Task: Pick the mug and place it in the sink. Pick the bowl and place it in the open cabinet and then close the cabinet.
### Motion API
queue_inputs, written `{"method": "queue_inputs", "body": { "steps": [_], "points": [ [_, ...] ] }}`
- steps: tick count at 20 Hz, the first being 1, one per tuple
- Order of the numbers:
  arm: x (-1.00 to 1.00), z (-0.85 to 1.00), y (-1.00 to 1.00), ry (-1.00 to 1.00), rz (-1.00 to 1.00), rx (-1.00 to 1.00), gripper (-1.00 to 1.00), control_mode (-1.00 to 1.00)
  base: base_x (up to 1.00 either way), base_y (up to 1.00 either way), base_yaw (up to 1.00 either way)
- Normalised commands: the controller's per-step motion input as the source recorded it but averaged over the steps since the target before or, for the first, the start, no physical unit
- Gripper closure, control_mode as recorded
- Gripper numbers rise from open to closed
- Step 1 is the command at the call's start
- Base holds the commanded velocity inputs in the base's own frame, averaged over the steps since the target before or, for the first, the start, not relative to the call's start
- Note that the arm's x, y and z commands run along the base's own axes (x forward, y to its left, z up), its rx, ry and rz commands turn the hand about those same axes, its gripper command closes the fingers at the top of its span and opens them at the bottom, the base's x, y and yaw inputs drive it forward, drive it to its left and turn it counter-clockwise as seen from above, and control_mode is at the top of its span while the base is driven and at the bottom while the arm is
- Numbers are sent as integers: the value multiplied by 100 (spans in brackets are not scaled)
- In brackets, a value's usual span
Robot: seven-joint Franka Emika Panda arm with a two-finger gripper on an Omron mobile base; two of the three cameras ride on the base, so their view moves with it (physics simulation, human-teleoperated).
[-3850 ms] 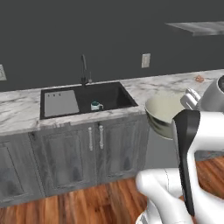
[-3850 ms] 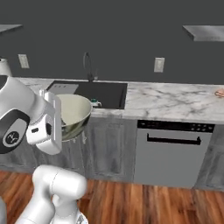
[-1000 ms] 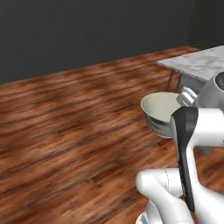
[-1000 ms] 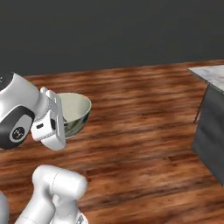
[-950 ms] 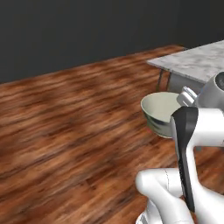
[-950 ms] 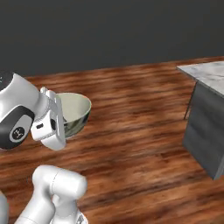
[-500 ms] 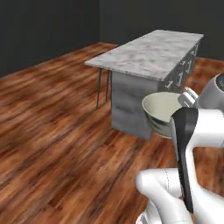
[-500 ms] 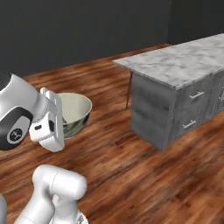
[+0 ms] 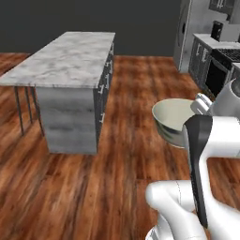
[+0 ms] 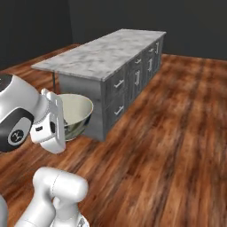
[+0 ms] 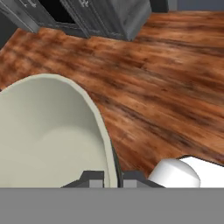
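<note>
We pinch the bowl [image 11: 48, 131] by its rim, gripper [image 11: 113, 176] pressed together on it, carried above the wood floor [image 9: 117, 187]. A marble-topped island [image 10: 111, 57] with grey drawers stands some way beyond the gripper; a counter [image 9: 213, 47] lies well off to its side.

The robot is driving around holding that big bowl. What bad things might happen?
The gripper pinches the bowl only by a thin bit of its rim, so the big bowl might slip or tip out while the base drives. The bowl also hangs out in front, so driving too close to the marble-topped island could perhaps bump it there. If it drops, it lands on the hard wooden floor.
</note>
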Motion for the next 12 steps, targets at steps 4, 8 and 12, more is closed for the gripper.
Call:
{"method": "queue_inputs", "body": {
  "steps": [4, 8, 12],
  "points": [
    [0, 0, 0, 0, 0, 0, 100, 100, 1, 34, -38],
    [0, 0, 0, 0, 0, 0, 100, 100, 16, 39, -11],
    [0, 0, 0, 0, 0, 0, 100, 100, 59, 18, -8]
  ]
}}
